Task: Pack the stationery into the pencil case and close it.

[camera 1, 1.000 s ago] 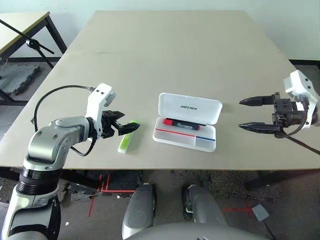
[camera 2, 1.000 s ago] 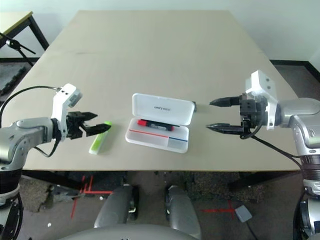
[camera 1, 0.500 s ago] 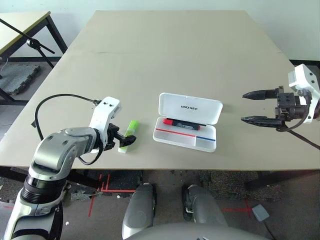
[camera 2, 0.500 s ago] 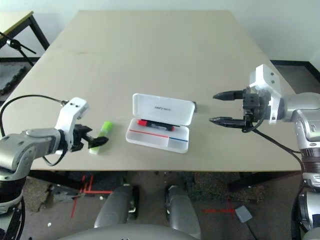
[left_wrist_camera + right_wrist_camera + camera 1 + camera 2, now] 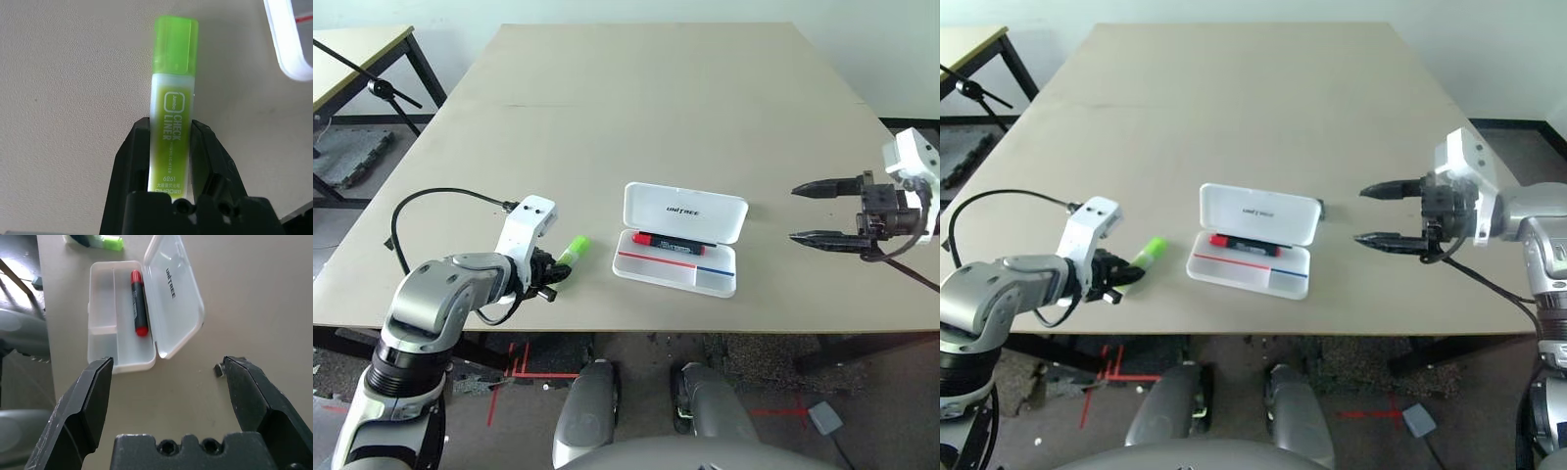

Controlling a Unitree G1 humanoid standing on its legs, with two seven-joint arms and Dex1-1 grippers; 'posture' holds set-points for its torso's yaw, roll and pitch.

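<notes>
Lime-green plastic is what you have in hand: the translucent lime-green highlighter pen (image 5: 172, 98) lies on the beige table (image 5: 636, 117) near its front edge, and the left gripper (image 5: 170, 147) has its jaws closed on the pen's barrel, cap pointing away. So the step in hand looks like picking up the highlighter; next you would need to lift it, carry it to your right and lay it in the case beside the marker. The barrel reads "Jumbo CHECK LINER", with small digits that look like "6261". Further in, the white rounded hard-plastic pencil case (image 5: 677, 262) sits open, lid (image 5: 685, 211) back, lettered "UNITREE", with the black marker with a red cap (image 5: 139, 303) already inside. Off to the right the right gripper (image 5: 824, 212) hovers, jaws wide and empty, near a tiny black block (image 5: 218, 369) on the table beyond the case.
</notes>
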